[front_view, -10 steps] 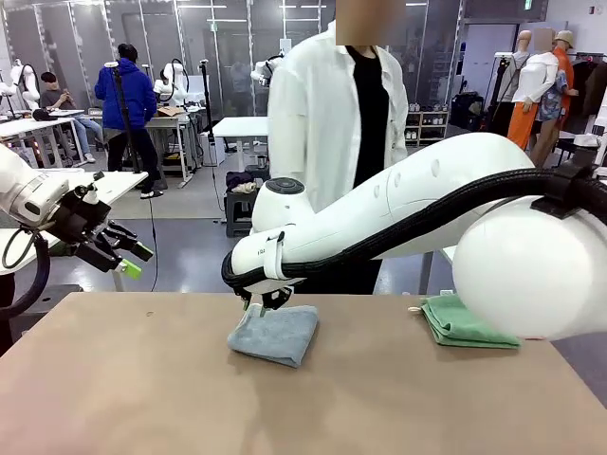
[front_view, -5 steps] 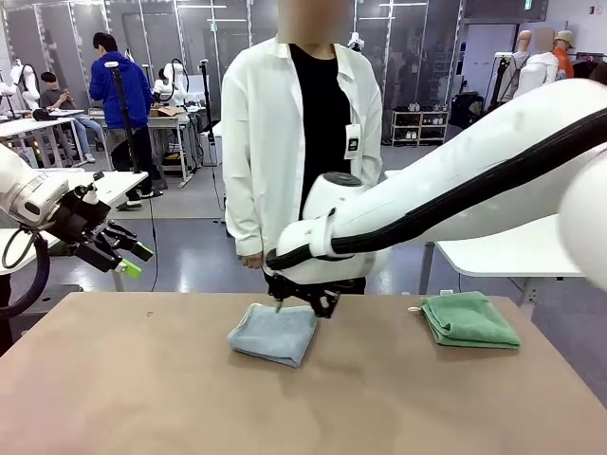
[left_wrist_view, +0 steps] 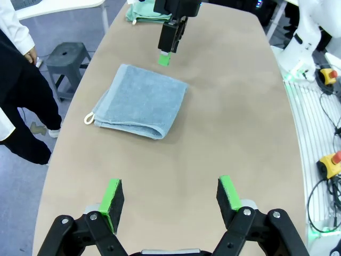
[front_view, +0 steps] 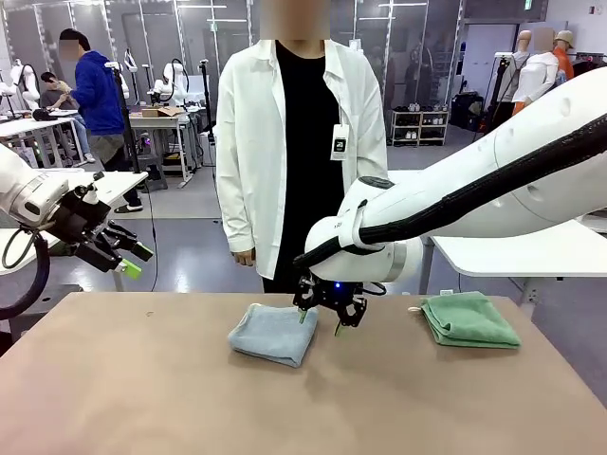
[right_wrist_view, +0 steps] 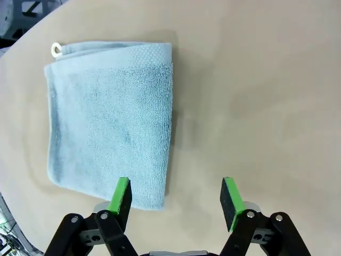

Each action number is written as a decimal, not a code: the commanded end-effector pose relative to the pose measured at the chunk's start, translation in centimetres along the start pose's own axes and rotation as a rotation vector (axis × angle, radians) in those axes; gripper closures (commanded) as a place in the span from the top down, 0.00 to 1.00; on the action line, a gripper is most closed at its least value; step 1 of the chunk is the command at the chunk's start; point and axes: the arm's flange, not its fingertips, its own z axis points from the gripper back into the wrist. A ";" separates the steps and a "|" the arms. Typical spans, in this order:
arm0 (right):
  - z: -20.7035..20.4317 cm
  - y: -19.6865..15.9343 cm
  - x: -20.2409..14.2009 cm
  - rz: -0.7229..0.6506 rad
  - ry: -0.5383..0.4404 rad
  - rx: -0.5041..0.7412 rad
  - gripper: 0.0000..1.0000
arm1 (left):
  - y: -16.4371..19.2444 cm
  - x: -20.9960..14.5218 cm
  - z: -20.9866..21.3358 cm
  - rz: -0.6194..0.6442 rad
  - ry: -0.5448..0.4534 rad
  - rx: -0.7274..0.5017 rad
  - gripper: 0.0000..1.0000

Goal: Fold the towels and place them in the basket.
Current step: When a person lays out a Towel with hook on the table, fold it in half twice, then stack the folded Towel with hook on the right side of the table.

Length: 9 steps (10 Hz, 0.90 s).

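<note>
A light blue towel (front_view: 273, 335) (left_wrist_view: 139, 100) (right_wrist_view: 109, 122) lies folded on the table's far middle, its white loop toward the far edge. My right gripper (front_view: 328, 318) (right_wrist_view: 176, 196) hovers open just above that towel's right edge, with nothing between its green pads. It appears from above in the left wrist view too, as the right gripper (left_wrist_view: 169, 45). A mint green towel (front_view: 469, 319) (left_wrist_view: 145, 10) rests folded at the far right. Off the table's left side, raised, my left gripper (front_view: 136, 261) (left_wrist_view: 170, 194) stands open and holds nothing. The basket is out of view.
A person in a white coat (front_view: 294, 142) stands at the far edge behind the blue towel, hands down. The tan table (front_view: 285, 408) has bare room in front. A white side table (front_view: 531, 254) stands beyond the right corner, a grey stool (left_wrist_view: 66, 56) by the person.
My right arm has drawn back to the right off the blue towel and its jaws have spread wider. The towel stays folded. The person has shifted left.
</note>
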 end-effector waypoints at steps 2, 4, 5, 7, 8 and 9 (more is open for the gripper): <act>0.0 0.1 0.1 -0.010 -0.006 -0.006 0.84 | 0.0 0.1 0.1 -0.002 -0.001 0.001 0.88; 0.0 0.1 0.1 -0.010 -0.006 -0.006 0.84 | 0.0 0.1 0.1 -0.002 -0.001 0.001 0.88; 0.0 0.1 0.1 -0.010 -0.006 -0.006 0.84 | 0.0 0.1 0.1 -0.002 -0.001 0.001 0.88; 0.0 0.1 0.1 -0.010 -0.006 -0.006 0.84 | 0.0 0.1 0.1 -0.002 -0.001 0.001 0.88; 0.0 0.1 0.1 -0.010 -0.006 -0.006 0.84 | 0.0 0.1 0.1 -0.002 -0.001 0.001 0.88; 0.0 0.1 0.1 -0.010 -0.006 -0.006 0.84 | 0.0 0.1 0.1 -0.002 -0.001 0.001 0.88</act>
